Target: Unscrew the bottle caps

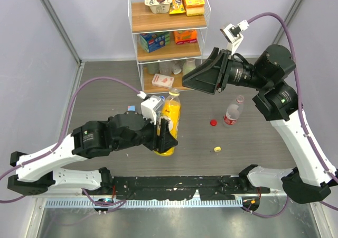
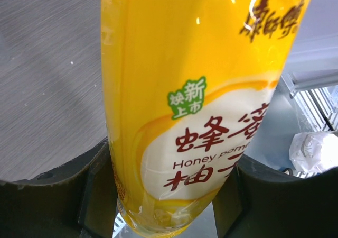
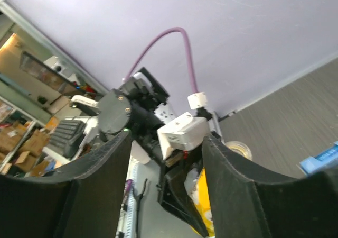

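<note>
Work is now on the juice bottle (image 1: pixel 170 119). From above, it is held in the air over the middle of the table (image 1: pixel 105 90), a little toward the near edge, and my left gripper (image 1: pixel 165 135) is clamped on its lower body. My right gripper (image 1: pixel 193 82) hangs above the table toward the far edge, in front of the shelf rack (image 1: pixel 169 31), and is apart from the bottle's top. The red-label bottle (image 1: pixel 232 112) stands upright right of the middle. A red cap (image 1: pixel 213 122) lies just beside it, and a small yellow cap (image 1: pixel 217 149) lies nearer to the near edge.

At my left wrist, the juice bottle (image 2: pixel 200 90) fills the picture, and my fingers (image 2: pixel 95 195) press on it from both sides.

At my right wrist, my fingers (image 3: pixel 95 190) stand apart with nothing between them. Through the gap I see the yellow bottle (image 3: pixel 203 195) below.

I cannot tell if the neck carries a cap. If it does, I judge that my right jaws must come down over it, close and turn, while the left holds firm.
</note>
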Controlling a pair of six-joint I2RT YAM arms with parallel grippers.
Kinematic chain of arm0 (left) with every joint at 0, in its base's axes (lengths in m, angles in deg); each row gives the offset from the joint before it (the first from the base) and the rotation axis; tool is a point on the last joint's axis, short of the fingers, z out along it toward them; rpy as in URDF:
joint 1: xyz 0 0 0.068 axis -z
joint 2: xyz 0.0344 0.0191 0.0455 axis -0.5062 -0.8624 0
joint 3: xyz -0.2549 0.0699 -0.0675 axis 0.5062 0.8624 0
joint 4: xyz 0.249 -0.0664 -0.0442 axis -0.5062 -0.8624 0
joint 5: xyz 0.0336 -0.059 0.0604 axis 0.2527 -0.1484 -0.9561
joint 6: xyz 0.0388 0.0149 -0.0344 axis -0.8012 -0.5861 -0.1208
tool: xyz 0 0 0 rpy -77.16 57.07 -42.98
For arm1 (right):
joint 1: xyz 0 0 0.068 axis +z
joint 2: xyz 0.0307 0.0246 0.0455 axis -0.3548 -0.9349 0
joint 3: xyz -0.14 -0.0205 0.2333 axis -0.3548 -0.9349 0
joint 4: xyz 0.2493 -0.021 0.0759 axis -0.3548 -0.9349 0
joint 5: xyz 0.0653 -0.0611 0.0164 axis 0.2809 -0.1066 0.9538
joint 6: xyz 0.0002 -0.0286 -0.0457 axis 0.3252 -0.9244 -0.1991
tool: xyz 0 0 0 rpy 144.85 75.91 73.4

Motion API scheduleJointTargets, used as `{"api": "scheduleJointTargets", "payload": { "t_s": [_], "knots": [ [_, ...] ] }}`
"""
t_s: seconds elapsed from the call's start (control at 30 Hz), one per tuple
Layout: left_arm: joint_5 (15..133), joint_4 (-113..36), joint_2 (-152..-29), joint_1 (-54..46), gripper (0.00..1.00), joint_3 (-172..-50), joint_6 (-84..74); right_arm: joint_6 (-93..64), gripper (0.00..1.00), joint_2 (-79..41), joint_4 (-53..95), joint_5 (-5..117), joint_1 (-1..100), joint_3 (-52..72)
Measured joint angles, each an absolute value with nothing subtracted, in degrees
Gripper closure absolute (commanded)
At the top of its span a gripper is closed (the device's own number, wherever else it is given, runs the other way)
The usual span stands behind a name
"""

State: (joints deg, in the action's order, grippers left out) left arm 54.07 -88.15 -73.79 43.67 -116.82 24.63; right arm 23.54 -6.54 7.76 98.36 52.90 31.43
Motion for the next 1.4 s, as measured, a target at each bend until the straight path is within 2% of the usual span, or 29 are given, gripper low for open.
{"api": "scheduleJointTargets", "payload": {
  "t_s": [0.13,0.2,0.5,0.67,0.8,0.93,0.97,1.0,1.03,1.07,1.1,1.13,1.17,1.2,1.23,1.27,1.3,1.33,1.4],
  "knots": [
    [51.69,-89.39,-73.87,43.67,1.0,-116.8,25.24,21.24,0.12,-6.54,2.88,95.0,52.88,30.97],
    [50.6,-89.7,-73.87,43.65,1.0,-116.8,25.39,19.91,0.07,-6.54,0.76,93.79,52.88,30.9],
    [49.29,-89.87,-74.38,43.67,1.0,-117.52,25.06,16.37,0.05,-6.5,-4.2,92.07,52.9,27.54],
    [49.9,-89.59,-76.61,43.65,1.0,-119.16,24.69,15.87,0.08,-6.5,-4.53,92.13,52.92,25.24],
    [50.73,-89.35,-78.35,43.67,1.0,-119.33,24.25,15.69,0.18,-6.5,-4.57,92.09,53.08,23.19],
    [51.19,-89.22,-79.29,43.67,1.0,-119.35,23.58,15.65,0.39,-6.46,-4.55,92.04,53.19,21.5],
    [51.28,-89.18,-79.36,43.67,1.0,-119.35,23.47,15.54,0.52,-6.46,-4.57,92.02,53.19,21.26],
    [51.39,-89.13,-79.45,43.67,1.0,-119.35,23.38,15.62,0.6,-6.46,-4.57,92.04,53.21,21.0],
    [51.47,-89.09,-79.45,43.67,1.0,-119.35,23.38,15.36,0.78,-6.46,-4.57,92.04,53.25,20.85],
    [51.56,-89.24,-79.47,43.63,1.0,-119.35,23.45,15.45,0.85,-6.46,-4.48,92.26,53.29,20.8],
    [51.76,-89.33,-79.56,43.56,1.0,-119.35,23.62,14.71,0.97,-6.43,-4.26,92.02,53.29,20.78],
    [51.84,-89.22,-79.56,43.54,1.0,-119.35,23.73,14.09,0.99,-6.41,-4.22,91.91,53.29,20.76],
    [51.87,-89.13,-79.56,43.54,0.94,-119.35,23.86,13.92,0.99,-6.41,-4.24,91.89,53.27,20.76],
    [51.87,-89.2,-79.56,43.5,0.7,-119.35,23.84,13.68,0.99,-6.43,-4.22,91.98,53.27,20.74],
    [51.87,-89.2,-79.58,43.45,0.41,-119.35,23.82,13.53,0.98,-6.43,-4.22,91.89,53.29,20.74],
    [51.87,-89.2,-79.58,43.45,0.27,-119.35,23.8,13.44,0.99,-6.43,-4.24,91.91,53.29,20.74],
    [51.84,-89.2,-79.58,43.45,0.18,-119.35,23.77,13.31,0.98,-6.41,-4.24,91.89,53.29,20.74],
    [51.76,-89.24,-79.58,43.45,0.01,-119.35,23.69,13.22,0.98,-6.43,-4.22,91.85,53.29,20.74],
    [51.32,-89.04,-79.6,43.45,0.0,-119.35,23.03,12.98,0.99,-6.43,-4.79,91.5,53.29,20.74]
  ]
}}
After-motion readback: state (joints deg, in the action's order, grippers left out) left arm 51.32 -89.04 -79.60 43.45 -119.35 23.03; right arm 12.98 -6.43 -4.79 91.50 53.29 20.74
